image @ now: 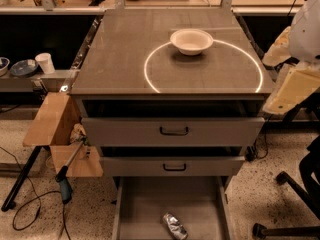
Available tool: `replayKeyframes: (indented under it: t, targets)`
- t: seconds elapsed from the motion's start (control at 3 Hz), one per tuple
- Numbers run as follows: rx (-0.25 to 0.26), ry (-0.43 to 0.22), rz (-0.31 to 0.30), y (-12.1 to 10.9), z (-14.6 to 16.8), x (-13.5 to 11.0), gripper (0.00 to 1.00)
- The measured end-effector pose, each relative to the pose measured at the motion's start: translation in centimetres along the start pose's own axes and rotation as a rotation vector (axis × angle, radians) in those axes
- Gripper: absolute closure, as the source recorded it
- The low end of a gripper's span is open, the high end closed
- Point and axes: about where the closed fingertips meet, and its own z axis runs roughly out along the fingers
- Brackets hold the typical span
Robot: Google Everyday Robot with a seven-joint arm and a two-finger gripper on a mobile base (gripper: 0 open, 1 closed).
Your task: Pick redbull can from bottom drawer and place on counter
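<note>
Your gripper (292, 90) is at the right edge of view, just off the table's (115, 59) right side and about level with its front edge, holding nothing visible. It's spread partway and still opening. The redbull can (174, 226) is well below and left of the gripper. It lies on its side on the floor of the bottom drawer (142, 209), which is pulled out. The can is a bit right of the drawer's middle, angled diagonally, clear of both side walls. The top drawer (125, 131) and middle drawer (135, 166), both with black handles, are left of the gripper and stepped slightly out. The white bowl (191, 41) is up and left of the gripper, upright on the table, on the far arc of the white circle (145, 73).
</note>
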Motion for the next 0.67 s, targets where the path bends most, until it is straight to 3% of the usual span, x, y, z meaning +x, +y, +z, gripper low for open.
replayKeyframes:
  t: [0.33, 0.67]
  targets:
    - [0.000, 0.000, 0.000, 0.00, 0.00, 0.00, 0.11]
    - [0.000, 0.000, 0.000, 0.00, 0.00, 0.00, 0.00]
